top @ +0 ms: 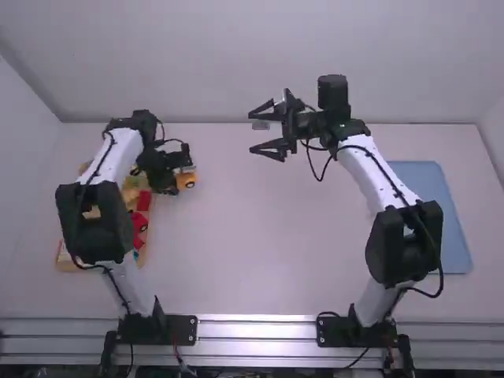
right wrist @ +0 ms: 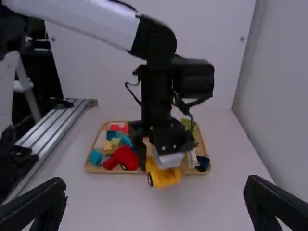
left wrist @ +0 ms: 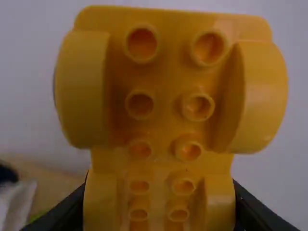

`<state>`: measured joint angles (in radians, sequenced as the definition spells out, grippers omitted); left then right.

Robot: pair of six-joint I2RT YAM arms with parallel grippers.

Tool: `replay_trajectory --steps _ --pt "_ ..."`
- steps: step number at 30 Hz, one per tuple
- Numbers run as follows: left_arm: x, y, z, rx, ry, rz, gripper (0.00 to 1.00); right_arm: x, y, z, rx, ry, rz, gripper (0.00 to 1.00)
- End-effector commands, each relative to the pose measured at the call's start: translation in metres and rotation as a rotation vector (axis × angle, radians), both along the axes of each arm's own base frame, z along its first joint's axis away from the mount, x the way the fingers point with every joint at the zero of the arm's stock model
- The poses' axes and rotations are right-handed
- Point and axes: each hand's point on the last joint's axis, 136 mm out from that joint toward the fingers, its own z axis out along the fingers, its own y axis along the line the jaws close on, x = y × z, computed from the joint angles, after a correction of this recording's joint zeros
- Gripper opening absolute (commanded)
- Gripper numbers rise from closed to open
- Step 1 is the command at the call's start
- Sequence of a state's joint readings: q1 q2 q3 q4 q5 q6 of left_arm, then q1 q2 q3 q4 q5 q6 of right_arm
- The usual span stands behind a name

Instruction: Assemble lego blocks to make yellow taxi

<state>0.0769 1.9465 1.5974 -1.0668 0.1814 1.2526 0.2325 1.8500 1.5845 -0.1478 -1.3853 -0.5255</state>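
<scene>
My left gripper [top: 175, 175] is near the right edge of the block tray in the high view, shut on a yellow taxi base [top: 187, 179]. In the left wrist view the studded top of the taxi base [left wrist: 166, 101] faces the camera, held by my left gripper [left wrist: 161, 207]. The taxi base [right wrist: 162, 177] shows below the left arm in the right wrist view. My right gripper [top: 266, 134] stands wide open over the table's far middle; the right gripper [right wrist: 156, 204] has nothing between its fingers.
A wooden tray [top: 69, 258] with red, yellow, green and blue blocks lies under the left arm. A blue tray [top: 449, 213] lies at the right, beside the right arm. Walls stand at the back and sides.
</scene>
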Motion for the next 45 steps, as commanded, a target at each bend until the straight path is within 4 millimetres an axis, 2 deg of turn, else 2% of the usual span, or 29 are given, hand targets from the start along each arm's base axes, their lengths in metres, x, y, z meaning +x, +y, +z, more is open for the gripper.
replay_trajectory --steps 1,5,7,9,11,13,14,15,16,18,20,21,26,31,36,39,41,42,43,45 --pt "-0.006 -0.037 -0.003 0.014 -0.009 -0.078 0.02 0.0 -0.012 0.012 0.032 0.004 0.025 0.99" --pt "-0.012 -0.077 -0.014 0.099 -0.022 -0.163 0.05 0.008 -0.03 0.012 0.019 0.036 -0.034 0.99" --pt "-0.019 -0.098 -0.018 0.135 -0.023 -0.229 0.04 0.011 -0.041 0.013 0.016 0.062 -0.059 0.99" --pt "-0.032 -0.131 -0.024 0.12 -0.017 -0.296 0.05 0.012 -0.055 0.015 0.012 0.087 -0.092 0.99" --pt "-0.04 -0.146 -0.026 0.111 -0.01 -0.337 0.06 0.011 -0.061 0.015 0.009 0.083 -0.104 0.99" --pt "-0.051 -0.171 -0.033 0.097 -0.006 -0.402 0.07 0.004 -0.071 0.017 0.004 0.047 -0.118 0.99" --pt "-0.054 -0.185 -0.035 0.094 -0.022 -0.41 0.09 -0.003 -0.076 0.018 -0.001 0.015 -0.123 0.99" --pt "-0.054 -0.185 -0.035 0.094 -0.022 -0.41 0.09 -0.003 -0.076 0.018 -0.001 0.015 -0.123 0.99" --pt "-0.054 -0.199 -0.039 0.083 -0.04 -0.396 0.09 -0.008 -0.08 0.019 -0.008 -0.014 -0.129 0.99" --pt "-0.053 -0.211 -0.043 0.079 -0.057 -0.373 0.09 -0.012 -0.084 0.019 -0.018 -0.033 -0.137 0.99" --pt "-0.047 -0.225 -0.051 0.076 -0.083 -0.316 0.02 -0.018 -0.088 0.019 -0.043 -0.048 -0.156 0.99" --pt "-0.047 -0.231 -0.056 0.076 -0.085 -0.296 0.02 -0.022 -0.089 0.02 -0.055 -0.051 -0.16 0.99" --pt "-0.055 -0.241 -0.076 0.14 -0.059 -0.33 0.02 -0.029 -0.088 0.021 -0.069 -0.066 -0.159 0.99" --pt "-0.06 -0.239 -0.085 0.183 -0.035 -0.347 0.03 -0.031 -0.089 0.024 -0.065 -0.074 -0.159 0.99" --pt "-0.062 -0.231 -0.093 0.197 -0.007 -0.341 0.13 -0.031 -0.088 0.024 -0.064 -0.073 -0.157 0.99" --pt "-0.068 -0.228 -0.101 0.212 0.015 -0.377 0.27 -0.034 -0.084 0.024 -0.064 -0.075 -0.144 0.99" --pt "-0.069 -0.226 -0.104 0.23 0.017 -0.382 0.46 -0.034 -0.082 0.024 -0.063 -0.077 -0.139 0.99" --pt "-0.069 -0.225 -0.105 0.238 0.015 -0.385 0.64 -0.034 -0.081 0.024 -0.065 -0.079 -0.139 0.99" --pt "-0.068 -0.223 -0.105 0.249 0.009 -0.392 0.99 -0.033 -0.081 0.023 -0.072 -0.083 -0.142 0.99" --pt "-0.062 -0.223 -0.101 0.259 -0.01 -0.384 0.99 -0.034 -0.078 0.022 -0.077 -0.088 -0.136 0.99"
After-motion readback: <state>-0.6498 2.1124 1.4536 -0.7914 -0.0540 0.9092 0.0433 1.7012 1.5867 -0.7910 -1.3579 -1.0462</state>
